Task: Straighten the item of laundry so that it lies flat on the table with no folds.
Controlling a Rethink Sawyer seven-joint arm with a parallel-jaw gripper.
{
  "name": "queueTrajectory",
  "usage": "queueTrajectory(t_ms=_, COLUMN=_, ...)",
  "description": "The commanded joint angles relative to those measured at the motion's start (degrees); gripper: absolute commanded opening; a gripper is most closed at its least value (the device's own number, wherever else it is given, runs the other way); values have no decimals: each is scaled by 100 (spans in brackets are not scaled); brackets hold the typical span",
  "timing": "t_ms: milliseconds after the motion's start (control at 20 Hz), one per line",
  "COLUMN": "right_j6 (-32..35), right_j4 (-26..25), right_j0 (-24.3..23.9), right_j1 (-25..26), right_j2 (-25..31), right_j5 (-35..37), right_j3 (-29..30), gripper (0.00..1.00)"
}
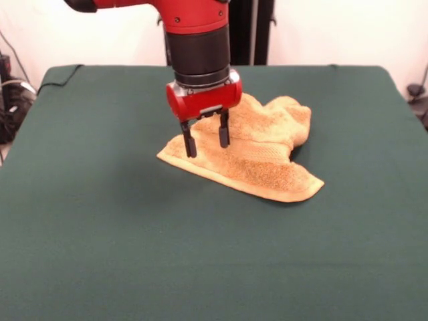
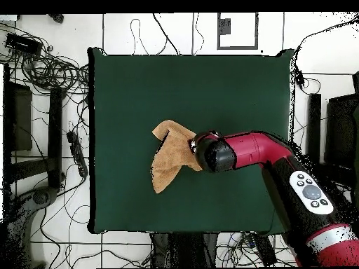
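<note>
A golden-orange terry towel (image 1: 264,150) lies crumpled on the dark green table (image 1: 100,227), with a flat part toward the front and a bunched fold at its back right. A woven band runs across the flat part. In the overhead view the towel (image 2: 168,160) lies left of the table's (image 2: 140,91) middle. My gripper (image 1: 206,142) hangs straight down over the towel's left part, its two black fingers (image 1: 190,144) apart and empty, their tips well above the cloth. In the overhead view the arm's wrist (image 2: 212,153) hides the gripper. No white tag shows.
The red and black arm (image 2: 280,168) reaches in from the base side over the table's right half in the overhead view. Cables (image 2: 49,70) and stands lie on the floor round the table.
</note>
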Motion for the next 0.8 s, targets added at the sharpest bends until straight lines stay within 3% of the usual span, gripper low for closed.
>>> queueTrajectory(t_ms=50, right_j6=-251, right_j4=-344, right_j0=126, right_j1=216, right_j2=-36, right_j5=-122, right_j3=23, gripper=100)
queueTrajectory(t_ms=800, right_j6=55, right_j4=-823, right_j0=104, right_j1=844, right_j2=-298, right_j5=-696, right_j3=-269, gripper=100)
